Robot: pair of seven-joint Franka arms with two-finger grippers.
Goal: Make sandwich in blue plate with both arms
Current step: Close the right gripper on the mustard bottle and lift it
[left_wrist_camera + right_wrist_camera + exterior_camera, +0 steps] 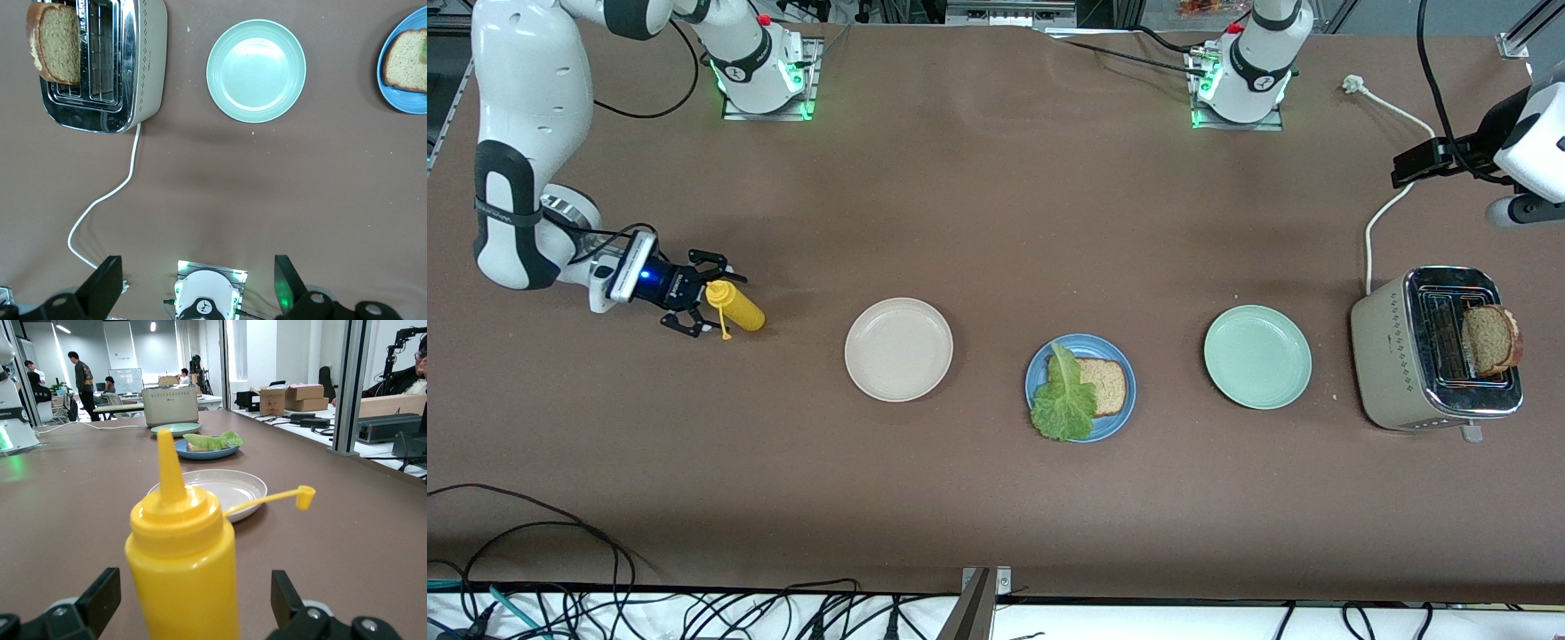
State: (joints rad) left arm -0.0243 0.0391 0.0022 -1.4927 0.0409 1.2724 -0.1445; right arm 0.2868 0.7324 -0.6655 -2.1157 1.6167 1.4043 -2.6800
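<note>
In the front view, the blue plate (1123, 418) is sitting on the desk (996, 204) between an off-white plate (898, 349) toward the right arm's end and a mint-green plate (1257, 356) toward the left arm's end, and it is carrying 1 bread slice (1107, 384) with a lettuce leaf (1064, 400) lying partly over it. The second bread slice (1490, 340) is standing upright in a slot of the toaster (1396, 356), well apart from the blue plate toward the left arm's end. The right hand (704, 303) is lying low by the desk, its fingers spread on either side of a yellow squeeze bottle (735, 307) without pinching it, well apart from the blue plate past the off-white plate. The left hand is showing here, with part of the left arm at the view's edge near the toaster. In the left wrist view, the left hand (197, 283) is hanging spread and empty high over the desk, looking down on the toaster, the standing slice (57, 43), the mint-green plate (256, 70) and the blue plate's edge (400, 100); the left arm is judged the nearer one for the toaster slice. In the right wrist view, the bottle (181, 567) is standing upright between the right hand's (193, 607) spread fingers, with the blue plate (200, 450) lying straight ahead past the off-white plate (223, 490).
</note>
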